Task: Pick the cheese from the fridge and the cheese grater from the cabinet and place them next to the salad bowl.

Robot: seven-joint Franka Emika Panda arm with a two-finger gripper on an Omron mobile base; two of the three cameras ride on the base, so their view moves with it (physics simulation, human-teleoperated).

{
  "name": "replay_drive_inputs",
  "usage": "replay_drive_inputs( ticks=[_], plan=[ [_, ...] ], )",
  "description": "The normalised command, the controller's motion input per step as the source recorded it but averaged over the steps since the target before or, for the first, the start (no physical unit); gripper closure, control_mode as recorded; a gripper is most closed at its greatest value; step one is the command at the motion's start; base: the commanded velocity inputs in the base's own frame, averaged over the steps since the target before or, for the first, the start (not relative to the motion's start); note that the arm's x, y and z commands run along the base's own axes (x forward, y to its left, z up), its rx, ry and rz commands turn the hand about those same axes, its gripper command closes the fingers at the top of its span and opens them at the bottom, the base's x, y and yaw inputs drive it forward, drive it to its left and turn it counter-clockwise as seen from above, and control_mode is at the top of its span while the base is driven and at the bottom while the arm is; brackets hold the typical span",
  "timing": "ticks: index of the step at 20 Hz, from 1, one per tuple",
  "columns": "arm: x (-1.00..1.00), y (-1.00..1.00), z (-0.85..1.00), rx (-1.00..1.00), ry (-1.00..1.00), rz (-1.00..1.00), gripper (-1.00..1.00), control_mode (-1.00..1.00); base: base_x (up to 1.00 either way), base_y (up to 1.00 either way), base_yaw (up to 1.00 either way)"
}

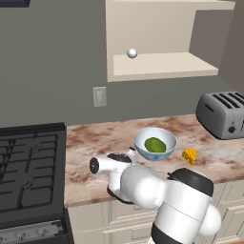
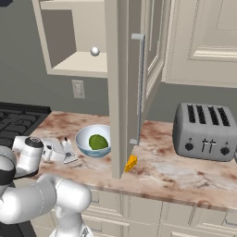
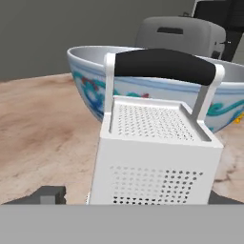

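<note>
The cheese grater (image 3: 157,162), white with a dark handle, stands upright on the counter just left of the salad bowl (image 1: 139,139), (image 2: 81,139). The grater (image 2: 68,152) stands between the fingers of my gripper (image 2: 65,152), (image 3: 131,198). The jaws are open, with a small gap on each side of the grater. In the left base view the grater (image 1: 132,153) peeks out beside the hand. The bowl holds a green leafy lump. The cheese (image 1: 189,156), (image 2: 132,163) lies on the counter right of the bowl. The open cabinet (image 1: 162,64) hangs above. The fridge is out of view.
A white ball (image 1: 132,53) sits on the cabinet shelf. A grey toaster (image 1: 223,114), (image 2: 206,132) stands at the right of the counter. A black stove (image 1: 28,167) lies to the left. An open cabinet door (image 2: 127,92) hangs over the counter in front of the bowl's right side.
</note>
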Motion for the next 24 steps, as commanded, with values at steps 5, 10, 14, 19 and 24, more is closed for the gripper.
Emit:
replay_drive_inputs(
  ticks=[5,10,14,19,24],
  plan=[
    [-0.12,0.03,0.0,0.0,-0.01,0.0,-1.0,-1.0,0.0,0.0,0.0],
    [-0.09,0.05,0.01,0.0,0.0,0.0,-1.0,-1.0,0.0,0.0,0.0],
    [-0.1,0.11,0.08,0.0,-0.03,0.0,-1.0,-1.0,0.0,0.0,0.0],
    [-0.14,0.01,0.22,0.0,-0.02,0.0,-1.0,-1.0,0.0,0.0,0.0],
    [-0.26,0.0,0.34,0.01,0.03,0.0,-1.0,-1.0,0.0,0.0,0.0]
  ],
)
